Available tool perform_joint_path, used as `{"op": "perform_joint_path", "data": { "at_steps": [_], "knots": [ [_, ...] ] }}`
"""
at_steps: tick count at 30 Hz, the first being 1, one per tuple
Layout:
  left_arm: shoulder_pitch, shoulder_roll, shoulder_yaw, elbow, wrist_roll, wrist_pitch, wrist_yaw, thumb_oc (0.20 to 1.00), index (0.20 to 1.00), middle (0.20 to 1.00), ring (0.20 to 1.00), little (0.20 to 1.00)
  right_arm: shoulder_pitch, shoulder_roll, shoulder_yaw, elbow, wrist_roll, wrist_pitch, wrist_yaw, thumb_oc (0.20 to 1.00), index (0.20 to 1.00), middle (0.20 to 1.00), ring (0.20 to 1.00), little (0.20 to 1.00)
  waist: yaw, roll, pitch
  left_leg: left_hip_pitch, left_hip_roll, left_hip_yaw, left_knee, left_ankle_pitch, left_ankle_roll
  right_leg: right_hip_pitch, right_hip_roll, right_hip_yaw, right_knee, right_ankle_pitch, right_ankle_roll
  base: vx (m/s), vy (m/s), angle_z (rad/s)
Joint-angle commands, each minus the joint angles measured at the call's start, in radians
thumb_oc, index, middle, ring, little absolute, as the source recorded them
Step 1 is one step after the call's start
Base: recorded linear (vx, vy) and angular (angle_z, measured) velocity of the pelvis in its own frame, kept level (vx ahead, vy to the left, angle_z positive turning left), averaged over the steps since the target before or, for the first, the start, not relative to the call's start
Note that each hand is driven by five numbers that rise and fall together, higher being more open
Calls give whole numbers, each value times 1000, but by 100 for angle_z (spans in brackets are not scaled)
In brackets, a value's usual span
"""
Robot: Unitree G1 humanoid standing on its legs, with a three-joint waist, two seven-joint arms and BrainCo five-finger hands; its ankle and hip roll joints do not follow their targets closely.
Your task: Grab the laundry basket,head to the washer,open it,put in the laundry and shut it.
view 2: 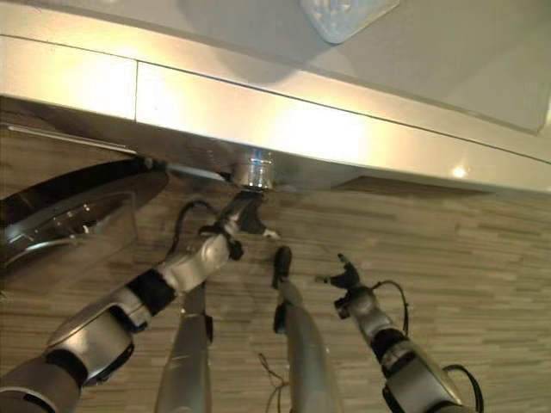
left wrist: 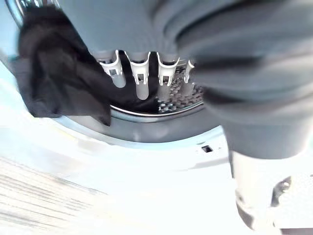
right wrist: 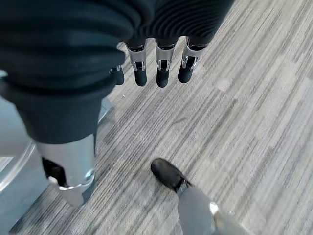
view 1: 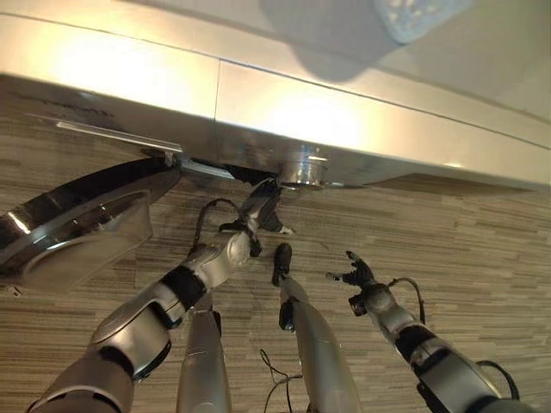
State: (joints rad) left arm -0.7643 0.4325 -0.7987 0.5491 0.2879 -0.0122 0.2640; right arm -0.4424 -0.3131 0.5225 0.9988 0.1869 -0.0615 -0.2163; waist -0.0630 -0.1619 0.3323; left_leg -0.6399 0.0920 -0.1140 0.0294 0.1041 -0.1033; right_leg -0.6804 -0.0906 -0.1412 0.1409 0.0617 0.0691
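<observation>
Laundry (left wrist: 54,73), a dark cloth, is draped over the rim of the drum (left wrist: 182,99) at the washer's mouth. It bunches just beside the left hand's fingers (left wrist: 140,73), partly inside the opening and partly hanging down over the pale front.

Starting at the far left of the head views, the washer door (view 1: 77,224) is swung wide open, its dark ring and clear bowl facing out over the striped floor (view 1: 482,224).

Next along, the left arm comes up from the lower left and the left hand (view 1: 258,206) is right at the opening, under the overhang of the washer (view 1: 344,112). From its own wrist camera the fingers run straight in a row toward the perforated drum, with the thumb standing well apart from them. So that hand looks relaxed and extended, not clamped on the cloth. The fingertips blend into the dark behind them, so whether they touch the laundry is hard to say.

Just right of that hand, a round silver knob (view 1: 303,168) sticks out from the washer's front panel. Up at the far edge of the washer's top sits a pale blue thing with holes (view 1: 422,17), cut off by the frame.

Over on the right, the right hand (view 1: 357,275) hangs above the floor, well clear of the washer. Its fingers (right wrist: 163,73) are spread and loose, and it holds nothing.
</observation>
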Motion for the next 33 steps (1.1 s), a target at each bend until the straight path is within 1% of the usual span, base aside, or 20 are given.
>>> {"op": "perform_joint_path", "data": {
  "at_steps": [1, 4, 5, 6, 7, 10, 13, 14, 17, 18, 19, 20, 25, 26, 27, 28, 29, 30, 31, 33],
  "knots": [
    [56, 4, 89, -88, 37, -25, -28, 1000, 1000, 1000, 1000, 1000, 122, -30, -27, -31, -67, 30, 25, 1000, 1000, 1000, 1000, 1000, -5, -8, -5, 73, 13, -4, 91, -149, 29, 190, -21, -9, -129, 3, 64, 39, 60, -3],
    [118, 15, 105, -87, 53, -17, -41, 1000, 1000, 1000, 1000, 1000, 170, -28, -44, -28, -92, 41, 39, 1000, 1000, 1000, 1000, 1000, -1, 0, -22, 125, 8, -1, 74, -148, 33, 233, -29, -13, -130, 1, 66, 54, 65, -3],
    [181, 31, 132, -76, 63, -13, -52, 1000, 1000, 1000, 1000, 1000, 212, -31, -70, -25, -107, 52, 55, 1000, 1000, 1000, 1000, 1000, 11, 17, -33, 189, 6, 5, 66, -157, 35, 289, -32, -18, -123, -10, 67, 38, 60, 1],
    [181, 32, 132, -76, 63, -13, -52, 1000, 1000, 1000, 1000, 1000, 212, -31, -69, -25, -107, 52, 55, 1000, 1000, 1000, 1000, 1000, 10, 16, -33, 189, 5, 5, 65, -156, 35, 289, -33, -18, -124, -10, 67, 130, 123, 1],
    [250, 35, 160, -56, 44, -12, -69, 1000, 1000, 1000, 1000, 1000, 235, -37, -97, -16, -116, 60, 71, 1000, 1000, 1000, 1000, 1000, 22, 38, -55, 260, 5, 9, 49, -168, 36, 348, -33, -22, -119, -27, 66, 114, 97, 2],
    [333, 41, 207, -39, 16, -13, -83, 1000, 1000, 1000, 1000, 1000, 261, -48, -134, 1, -122, 68, 83, 1000, 1000, 1000, 1000, 1000, 23, 51, -81, 326, 2, 13, 27, -165, 41, 405, -38, -19, -123, -34, 68, 104, 93, 3],
    [495, 38, 310, 41, -36, -21, -73, 1000, 1000, 1000, 1000, 1000, 324, -64, -236, 51, -106, 70, 94, 1000, 1000, 1000, 1000, 1000, 30, 84, -132, 436, -1, 18, -2, -174, 53, 491, -39, -15, -122, -53, 68, 99, 71, 5],
    [495, 38, 310, 41, -36, -22, -73, 1000, 1000, 1000, 1000, 1000, 324, -64, -236, 50, -106, 70, 94, 1000, 1000, 1000, 1000, 1000, 29, 83, -132, 436, -3, 17, -6, -168, 54, 491, -41, -15, -125, -50, 69, 102, 94, -4],
    [583, -42, 439, 209, -196, -38, -49, 1000, 1000, 1000, 1000, 1000, 375, -22, -390, 145, 40, 51, 82, 1000, 1000, 1000, 1000, 1000, 25, 105, -180, 518, -1, 33, -45, -168, 62, 547, -44, -1, -140, -54, 71, 70, 57, -9],
    [582, -43, 439, 210, -196, -39, -49, 1000, 1000, 1000, 1000, 1000, 374, -22, -390, 145, 40, 51, 82, 1000, 1000, 1000, 1000, 1000, 25, 105, -181, 516, -2, 32, -47, -164, 63, 545, -45, -1, -142, -52, 71, 65, 39, -10],
    [593, -74, 468, 291, -237, -45, -47, 1000, 1000, 1000, 1000, 1000, 381, -9, -435, 178, 84, 42, 78, 1000, 1000, 1000, 1000, 1000, 23, 109, -197, 541, -2, 38, -61, -163, 64, 562, -44, 4, -149, -53, 72, 133, 78, -8],
    [610, -127, 510, 467, -259, -41, -33, 1000, 1000, 1000, 1000, 1000, 382, 2, -508, 232, 163, 22, 69, 1000, 1000, 1000, 1000, 1000, 17, 118, -248, 601, -5, 57, -100, -162, 65, 599, -44, 19, -171, -55, 78, 176, 90, -10],
    [627, -162, 573, 640, -293, -34, -32, 1000, 1000, 1000, 1000, 1000, 342, -36, -572, 213, 225, -1, 34, 1000, 1000, 1000, 1000, 1000, 13, 127, -291, 638, -11, 69, -117, -170, 62, 641, -50, 28, -196, -55, 85, 57, 35, -26],
    [636, -164, 589, 668, -296, -33, -39, 1000, 1000, 1000, 1000, 1000, 333, -66, -607, 195, 246, -10, 21, 1000, 1000, 1000, 1000, 1000, 11, 128, -303, 641, -14, 73, -117, -174, 61, 651, -52, 25, -209, -52, 88, 47, 16, -2],
    [666, -153, 617, 673, -299, -29, -44, 1000, 1000, 1000, 1000, 1000, 320, -144, -641, 34, 235, 1, -10, 1000, 1000, 1000, 1000, 1000, 6, 126, -313, 649, -12, 79, -117, -179, 57, 658, -54, 25, -215, -49, 91, 36, 23, 2],
    [675, -158, 662, 692, -308, -17, -54, 1000, 1000, 1000, 1000, 1000, 386, -122, -639, -402, 102, -6, -72, 1000, 1000, 1000, 1000, 1000, -3, 130, -324, 652, -12, 91, -117, -179, 57, 660, -55, 31, -220, -43, 91, 22, 33, 0],
    [677, -165, 686, 717, -320, -14, -59, 1000, 1000, 1000, 1000, 1000, 452, -94, -688, -467, 89, -19, -84, 1000, 1000, 1000, 1000, 1000, -16, 135, -330, 650, -17, 90, -117, -177, 60, 656, -57, 34, -222, -41, 92, 10, 38, -12],
    [683, -175, 699, 729, -331, -20, -62, 1000, 1000, 1000, 1000, 1000, 493, -75, -736, -457, 93, -34, -108, 1000, 1000, 1000, 1000, 1000, -23, 139, -337, 649, -20, 88, -117, -179, 61, 656, -56, 36, -223, -42, 91, 7, 23, -16],
    [683, -175, 697, 729, -331, -21, -62, 1000, 1000, 1000, 1000, 1000, 496, -74, -737, -459, 92, -34, -109, 1000, 1000, 1000, 1000, 1000, -22, 139, -338, 649, -20, 88, -117, -180, 61, 656, -56, 36, -223, -42, 91, 20, 21, -14],
    [702, -189, 697, 727, -313, -29, -52, 1000, 1000, 1000, 1000, 1000, 485, -73, -819, -473, 71, -82, -217, 1000, 1000, 1000, 1000, 1000, -26, 147, -351, 641, -25, 79, -117, -179, 65, 656, -59, 32, -224, -43, 90, 2, 8, 2]
  ]
}}
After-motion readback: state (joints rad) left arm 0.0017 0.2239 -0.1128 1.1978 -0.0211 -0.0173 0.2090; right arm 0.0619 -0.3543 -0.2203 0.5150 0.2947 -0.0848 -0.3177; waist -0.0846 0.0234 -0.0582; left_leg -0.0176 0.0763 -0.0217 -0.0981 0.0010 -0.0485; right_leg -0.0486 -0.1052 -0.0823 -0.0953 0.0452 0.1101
